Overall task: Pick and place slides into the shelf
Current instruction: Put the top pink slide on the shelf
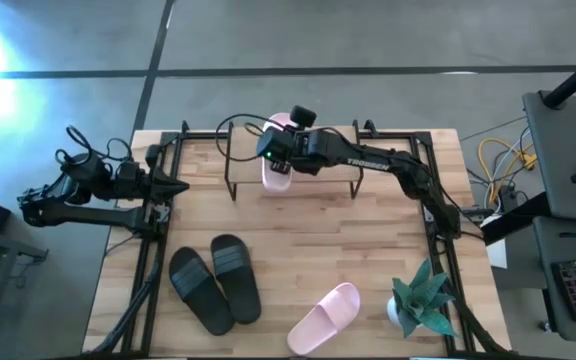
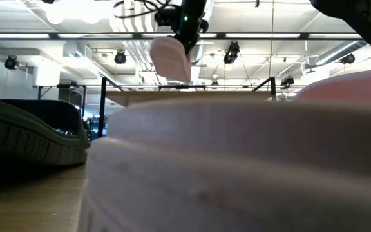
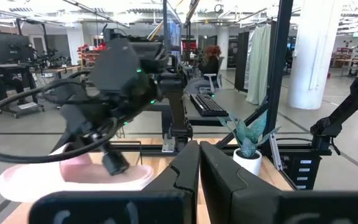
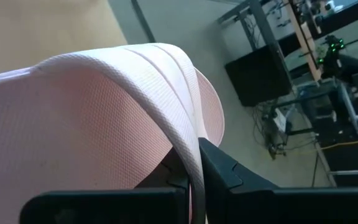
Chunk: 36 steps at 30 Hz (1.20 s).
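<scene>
The wooden table [image 1: 298, 250] is seen from above, with the shelf [image 1: 293, 160] standing near its far edge as a low rack on thin black legs. Both arms are dark; the left arm is parked at the table's left edge, its left gripper [image 1: 175, 187] pointing inward with the fingers pressed together and nothing between them. The right arm is stretched across to the shelf, and a light pink slide [image 1: 278, 160] is gripped by the right gripper [image 1: 290, 152], whose fingers are closed on the wide ribbed strap. In the low view this slide [image 2: 170, 58] is seen raised above the shelf's plank top. The matte black pair [image 1: 215, 288] is laid side by side at the near left of the table, soles down, straps ridged. The second pink slide [image 1: 325, 317] is lying at the near edge, angled, just left of a small potted plant [image 1: 420, 300]. Much of the low view is blocked by that pink slide close to the lens.
</scene>
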Each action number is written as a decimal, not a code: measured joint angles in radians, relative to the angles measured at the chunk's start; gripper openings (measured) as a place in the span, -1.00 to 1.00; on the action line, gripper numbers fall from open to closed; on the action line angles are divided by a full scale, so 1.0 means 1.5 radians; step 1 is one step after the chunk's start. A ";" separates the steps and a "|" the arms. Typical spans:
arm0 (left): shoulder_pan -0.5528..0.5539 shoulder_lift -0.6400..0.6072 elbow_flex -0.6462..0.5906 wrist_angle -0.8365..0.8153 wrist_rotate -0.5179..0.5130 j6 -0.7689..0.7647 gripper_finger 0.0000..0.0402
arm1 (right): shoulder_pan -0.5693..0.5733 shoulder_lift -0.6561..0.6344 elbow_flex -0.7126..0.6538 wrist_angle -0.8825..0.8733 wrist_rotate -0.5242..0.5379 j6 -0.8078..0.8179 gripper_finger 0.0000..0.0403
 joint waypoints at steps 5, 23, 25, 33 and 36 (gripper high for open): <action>0.000 0.000 0.000 0.000 0.000 0.000 -1.00 | -0.022 0.000 -0.049 0.080 -0.004 -0.077 -0.94; 0.000 0.000 0.000 0.000 0.000 0.000 -1.00 | -0.045 0.001 -0.153 0.132 0.035 -0.037 -0.86; 0.000 0.000 0.000 0.000 0.000 0.000 -1.00 | -0.045 0.001 -0.146 0.134 0.035 -0.024 -0.76; 0.000 0.000 0.000 0.000 0.000 0.000 -1.00 | -0.046 0.001 -0.136 0.122 0.033 -0.015 -0.29; 0.000 0.000 0.000 0.000 0.000 0.000 -1.00 | -0.040 0.001 -0.136 0.117 0.036 -0.016 -0.21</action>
